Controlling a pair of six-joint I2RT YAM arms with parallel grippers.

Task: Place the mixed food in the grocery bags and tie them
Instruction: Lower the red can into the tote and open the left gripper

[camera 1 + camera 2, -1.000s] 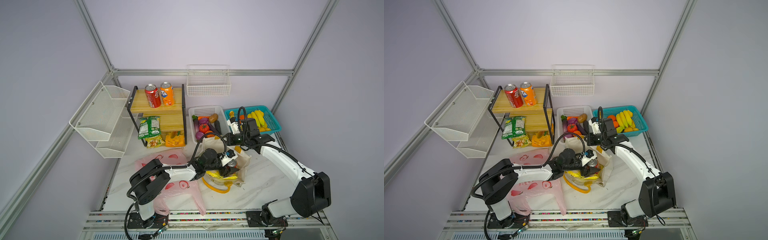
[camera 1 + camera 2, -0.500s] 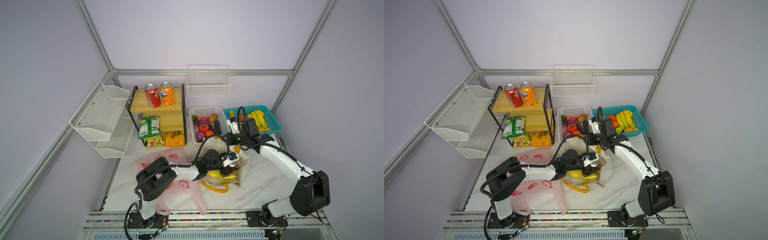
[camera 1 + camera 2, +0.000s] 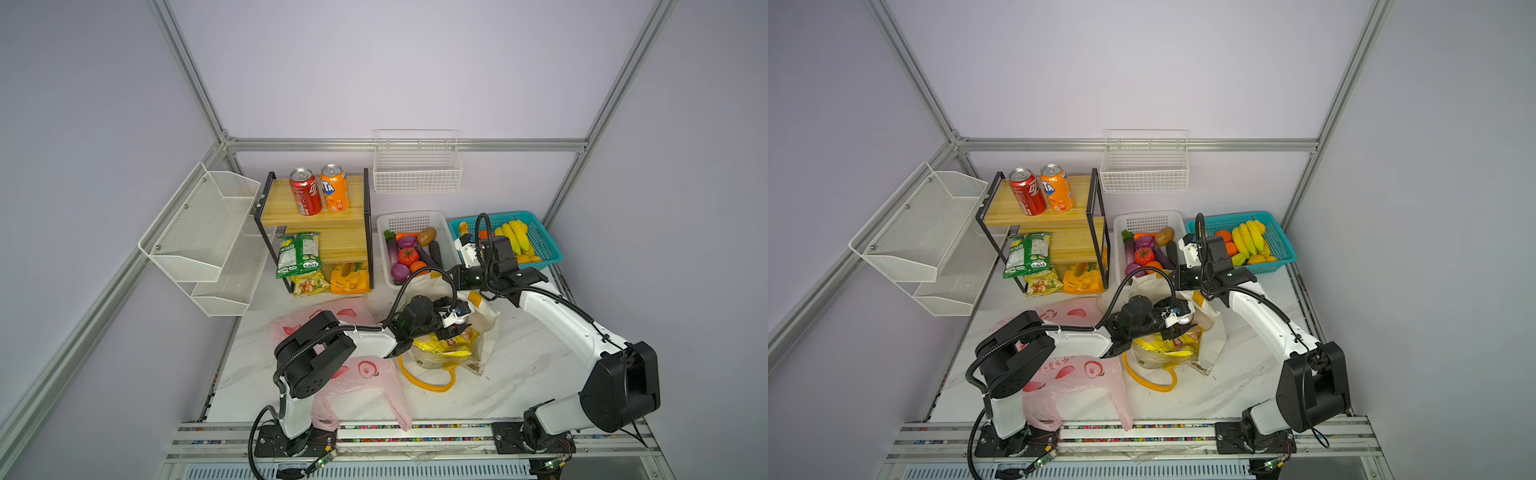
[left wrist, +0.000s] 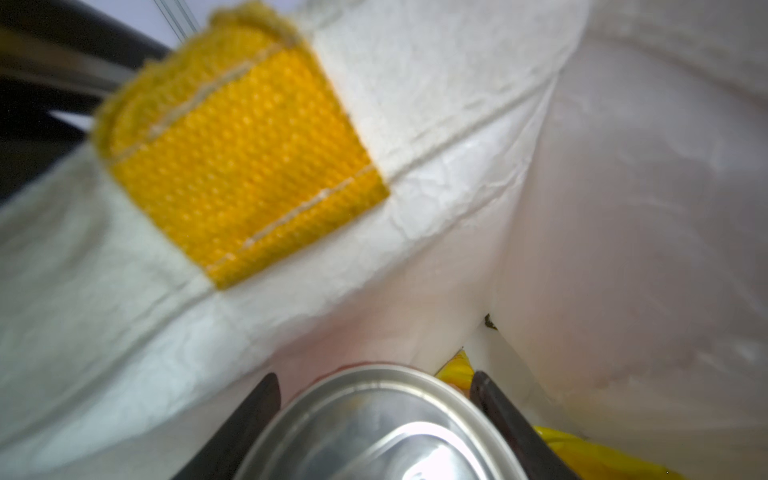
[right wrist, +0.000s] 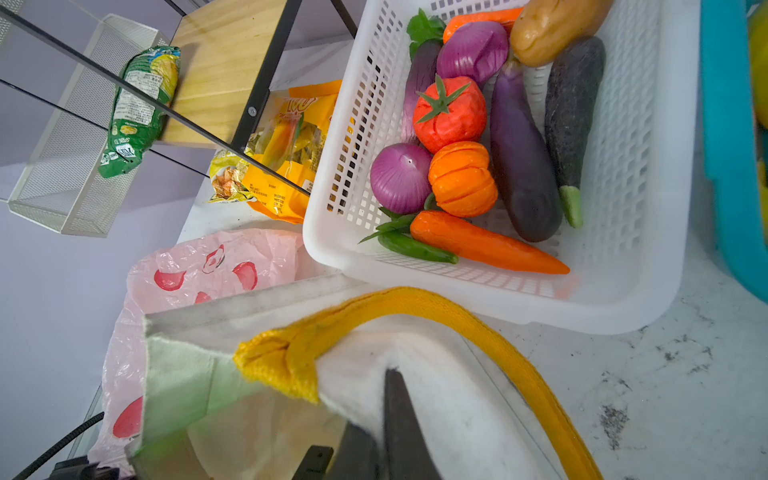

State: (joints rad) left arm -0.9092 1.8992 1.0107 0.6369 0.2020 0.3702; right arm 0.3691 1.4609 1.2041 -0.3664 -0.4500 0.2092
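Observation:
The cream cloth tote (image 3: 487, 316) (image 3: 1213, 332) stands open at mid table, with a yellow chip packet (image 3: 444, 347) (image 3: 1163, 347) inside. My left gripper (image 3: 459, 323) (image 3: 1180, 321) (image 4: 374, 378) reaches into its mouth, shut on a soda can (image 4: 374, 432) whose silver end faces the wrist camera. My right gripper (image 3: 459, 277) (image 3: 1179, 276) (image 5: 386, 399) is shut on the tote's back rim, beside a yellow handle (image 5: 478, 320). The pink bag (image 3: 362, 370) (image 5: 199, 270) lies flat under the left arm. Tomato (image 5: 449, 112), pumpkin (image 5: 463, 178), onion (image 5: 401, 178) and eggplant (image 5: 519, 166) lie in the white basket (image 5: 623, 291).
A wooden shelf (image 3: 332, 216) at the back left carries a red can (image 3: 305, 192), an orange can (image 3: 334, 189) and snack packets below. A teal basket (image 3: 544, 241) with bananas stands at the back right. Wire racks (image 3: 199, 224) hang on the left wall.
My left arm has pushed forward and carried the can a little further into the tote's mouth. The right arm has stayed where it was, holding the rim.

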